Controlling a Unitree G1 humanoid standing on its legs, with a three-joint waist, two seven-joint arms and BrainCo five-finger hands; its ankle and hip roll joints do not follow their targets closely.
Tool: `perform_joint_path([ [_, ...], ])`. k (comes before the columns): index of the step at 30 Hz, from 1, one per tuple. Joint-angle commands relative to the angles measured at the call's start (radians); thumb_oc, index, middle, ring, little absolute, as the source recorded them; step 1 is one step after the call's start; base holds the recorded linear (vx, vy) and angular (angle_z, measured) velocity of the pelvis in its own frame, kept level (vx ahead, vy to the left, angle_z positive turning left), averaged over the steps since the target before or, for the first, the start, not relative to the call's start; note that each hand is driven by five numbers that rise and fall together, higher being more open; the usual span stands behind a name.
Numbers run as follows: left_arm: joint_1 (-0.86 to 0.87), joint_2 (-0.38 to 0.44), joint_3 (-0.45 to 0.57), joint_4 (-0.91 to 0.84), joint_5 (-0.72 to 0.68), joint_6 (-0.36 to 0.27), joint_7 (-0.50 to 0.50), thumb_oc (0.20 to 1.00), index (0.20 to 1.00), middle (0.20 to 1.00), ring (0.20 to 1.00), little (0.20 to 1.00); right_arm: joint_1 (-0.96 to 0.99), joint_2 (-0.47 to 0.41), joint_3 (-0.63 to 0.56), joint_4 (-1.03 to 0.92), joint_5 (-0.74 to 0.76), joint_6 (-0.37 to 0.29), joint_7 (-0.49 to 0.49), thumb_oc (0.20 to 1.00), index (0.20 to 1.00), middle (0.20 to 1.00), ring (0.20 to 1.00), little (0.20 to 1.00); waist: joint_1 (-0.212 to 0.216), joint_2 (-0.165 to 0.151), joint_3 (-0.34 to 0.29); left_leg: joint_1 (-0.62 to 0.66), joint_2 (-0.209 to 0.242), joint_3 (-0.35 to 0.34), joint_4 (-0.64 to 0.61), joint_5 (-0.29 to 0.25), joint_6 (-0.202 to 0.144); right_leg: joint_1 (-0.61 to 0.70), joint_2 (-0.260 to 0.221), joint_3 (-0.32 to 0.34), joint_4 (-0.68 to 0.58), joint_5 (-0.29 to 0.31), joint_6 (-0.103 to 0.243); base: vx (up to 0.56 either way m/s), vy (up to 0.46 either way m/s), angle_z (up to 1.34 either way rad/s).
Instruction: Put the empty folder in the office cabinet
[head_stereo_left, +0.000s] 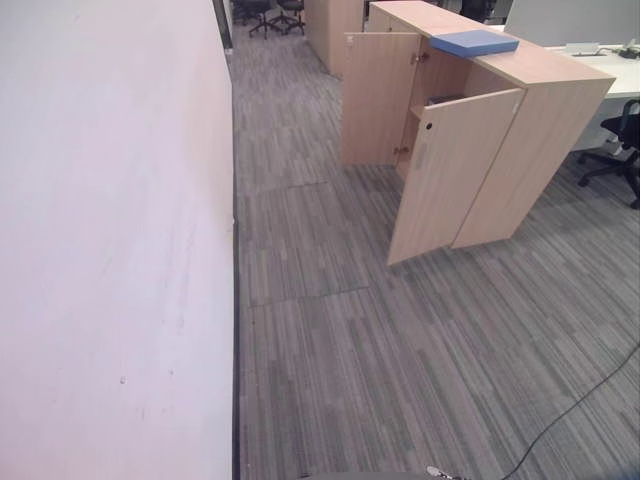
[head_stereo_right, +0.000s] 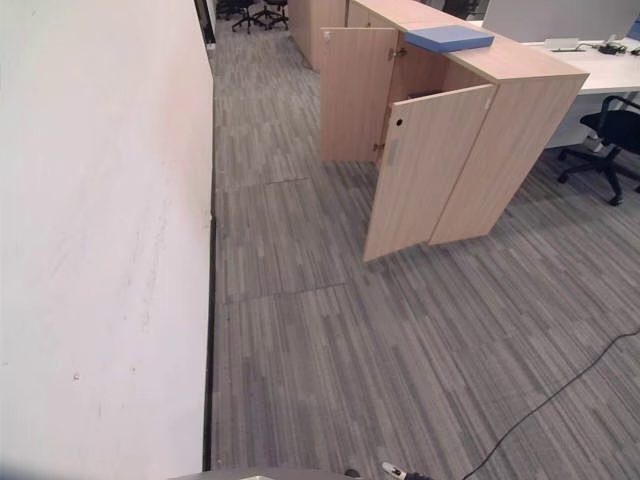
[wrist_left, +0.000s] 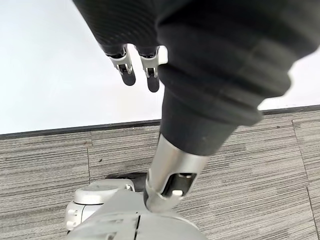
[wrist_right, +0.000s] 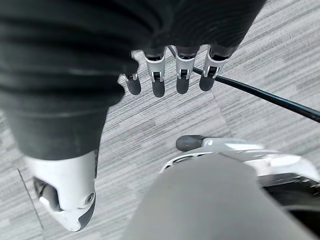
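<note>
- Our left hand (wrist_left: 142, 67) hangs at our side with its fingers straight and relaxed, holding nothing; past its fingertips we see a pale wall (head_stereo_left: 110, 240) and the grey carpet (head_stereo_left: 400, 370).
- Our right hand (wrist_right: 170, 75) hangs the same way, fingers loose and released, with carpet past its fingertips.
- The blue folder (head_stereo_left: 474, 42) lies flat on top of the office cabinet (head_stereo_left: 530, 150), well ahead of both hands and off toward our right hand's side, far beyond reach from here.
- Both cabinet doors stand open: the near door (head_stereo_left: 450, 175) swings out toward us and the far door (head_stereo_left: 378, 98) stands behind it. The opening between them shows shelves, with something dark on one; we cannot tell what.
- We judge the step in hand to be the approach: neither hand can act until we close the distance.
- To do it well, we should walk toward the open side but steer clear of the near door's edge, since it juts into our path and a hand or arm could knock it shut.
- We should stop square to the cabinet, near enough for a hand to reach the top without leaning.
- The folder is thin and flat, so we expect to slide it toward the top's edge so that fingers can get under it.
- The wall runs close on our left hand's side, so we keep that arm tucked while turning.
- An office chair (head_stereo_left: 625, 140) sits beyond the cabinet, away from our route.
</note>
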Motion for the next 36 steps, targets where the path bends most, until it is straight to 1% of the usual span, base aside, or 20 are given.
perform_joint_path([
  [1, -0.042, -0.006, 0.02, 0.078, -0.031, -0.01, -0.015, 1.0, 1.0, 1.0, 1.0, 1.0, -0.052, -0.013, 0.036, 0.045, -0.031, -0.009, 0.011, 1.0, 1.0, 1.0, 1.0, 1.0, 0.015, -0.035, -0.012, -0.005, -0.025, 0.013, -0.004, -0.043, -0.036, 0.019, -0.038, -0.038, 0.006, 0.038, 0.092, 0.0, 0.0, 0.0],
  [20, -0.049, 0.002, 0.005, 0.071, -0.008, -0.009, -0.016, 1.0, 1.0, 1.0, 1.0, 1.0, -0.054, -0.016, 0.055, 0.045, -0.064, -0.005, 0.01, 1.0, 1.0, 1.0, 1.0, 1.0, 0.016, -0.036, -0.014, 0.001, -0.025, 0.01, -0.004, -0.047, -0.038, 0.024, -0.037, -0.041, 0.006, 0.034, 0.091, 0.0, 0.0, 0.0],
  [29, -0.05, 0.005, -0.001, 0.08, 0.003, -0.002, -0.042, 1.0, 1.0, 1.0, 1.0, 1.0, -0.059, -0.024, 0.088, 0.065, -0.135, 0.012, 0.031, 1.0, 1.0, 1.0, 1.0, 1.0, 0.019, -0.038, -0.014, 0.002, -0.025, 0.007, -0.004, -0.048, -0.038, 0.026, -0.036, -0.045, 0.006, 0.032, 0.09, 0.0, 0.0, 0.0],
  [36, -0.051, 0.008, -0.013, 0.081, 0.025, 0.0, -0.05, 1.0, 1.0, 1.0, 1.0, 1.0, -0.06, -0.031, 0.095, 0.063, -0.154, 0.013, 0.034, 1.0, 1.0, 1.0, 1.0, 1.0, 0.018, -0.037, -0.015, 0.003, -0.026, 0.003, -0.004, -0.05, -0.037, 0.029, -0.035, -0.045, 0.006, 0.03, 0.09, 0.0, 0.0, 0.0],
])
